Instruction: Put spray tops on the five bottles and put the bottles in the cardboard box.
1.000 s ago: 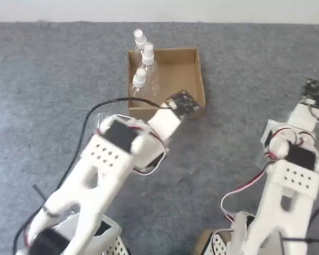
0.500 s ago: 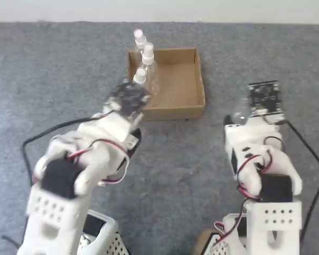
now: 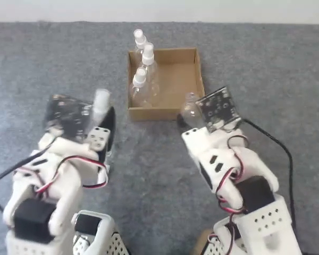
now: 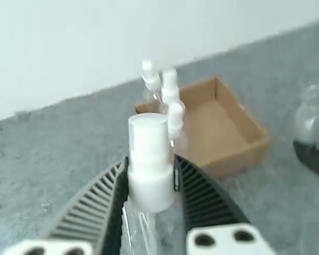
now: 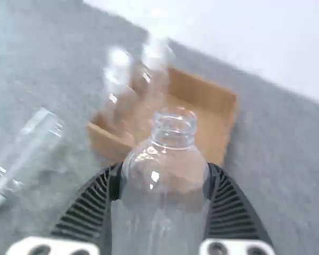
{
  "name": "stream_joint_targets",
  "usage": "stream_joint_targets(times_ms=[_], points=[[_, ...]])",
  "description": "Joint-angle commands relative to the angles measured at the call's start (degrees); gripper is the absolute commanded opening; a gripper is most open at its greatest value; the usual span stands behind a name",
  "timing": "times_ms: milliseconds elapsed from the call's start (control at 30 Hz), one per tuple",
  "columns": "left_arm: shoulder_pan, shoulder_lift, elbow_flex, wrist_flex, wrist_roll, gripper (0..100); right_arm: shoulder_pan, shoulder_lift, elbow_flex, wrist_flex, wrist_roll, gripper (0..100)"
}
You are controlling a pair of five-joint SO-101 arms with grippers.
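Observation:
My left gripper [image 3: 102, 114] is shut on a white spray top [image 3: 101, 100], held upright left of the cardboard box [image 3: 194, 79]. In the left wrist view the spray top [image 4: 148, 164] stands between the black fingers [image 4: 109, 196], with the box [image 4: 228, 125] beyond. My right gripper [image 3: 187, 121] is shut on a clear bottle [image 3: 190, 109] with a bare neck, just in front of the box's near wall. The right wrist view shows that bottle [image 5: 167, 175] upright between its fingers [image 5: 93, 204]. Three bottles with spray tops [image 3: 141, 79] stand along the box's left side.
Grey carpet [image 3: 266, 64] covers the table around the box. The box's right half [image 3: 181, 82] holds nothing. A clear, blurred cylinder [image 5: 29, 146] lies toward the other arm in the right wrist view. White arm bases [image 3: 95, 234] stand at the near edge.
The left arm drew back from the box and swung left with the spray top. The right arm swung in from the far right, bringing the bottle to the box's front.

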Motion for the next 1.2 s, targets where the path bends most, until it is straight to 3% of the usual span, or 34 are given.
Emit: stream_joint_targets(times_ms=[0,300,533,700,1167], points=[[-2.29,-3.43,-0.75,-5.54,5.98,1,-4.26,-1.19,0.26,-6.99,0.79,8.0],[-5.27,-7.47,-0.75,-11.25,11.43,1,-11.91,-1.8,10.37,-17.45,0.79,8.4],[-5.36,-7.56,-0.84,-15.65,14.33,1,-13.41,-1.8,15.65,-22.64,0.79,8.3],[-5.27,-7.65,-0.84,-19.52,20.4,1,-13.58,-1.8,17.76,-25.71,0.35,8.1],[-5.27,-7.65,-0.66,-22.24,30.95,1,-21.85,-1.8,24.35,-34.95,0.62,8.0]])
